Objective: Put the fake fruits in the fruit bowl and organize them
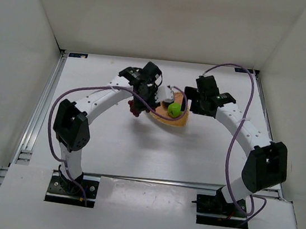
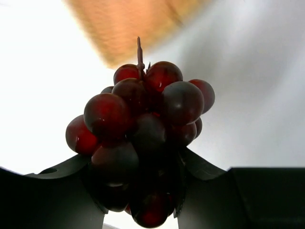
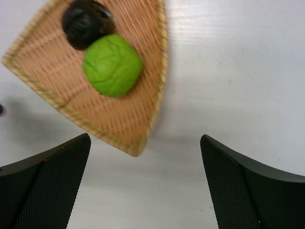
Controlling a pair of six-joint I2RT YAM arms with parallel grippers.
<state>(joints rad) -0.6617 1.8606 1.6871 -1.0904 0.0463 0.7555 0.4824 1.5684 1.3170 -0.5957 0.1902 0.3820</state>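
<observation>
My left gripper [image 1: 139,105] is shut on the dark red-purple grape bunch [image 2: 143,119] and holds it just left of the fruit bowl [image 1: 178,122]; the bunch hangs dark red at the bowl's left edge in the top view [image 1: 135,109]. The tan woven bowl [image 3: 57,71] holds the round green fruit [image 3: 113,65] and the blackish lumpy fruit [image 3: 86,21], touching each other. The green fruit also shows in the top view [image 1: 174,109]. My right gripper [image 3: 145,181] is open and empty, above the table beside the bowl's near corner.
White walls enclose the table on the left, back and right. Purple cables loop from both arms. In the left wrist view the bowl [image 2: 128,24] is a blurred orange patch beyond the grapes.
</observation>
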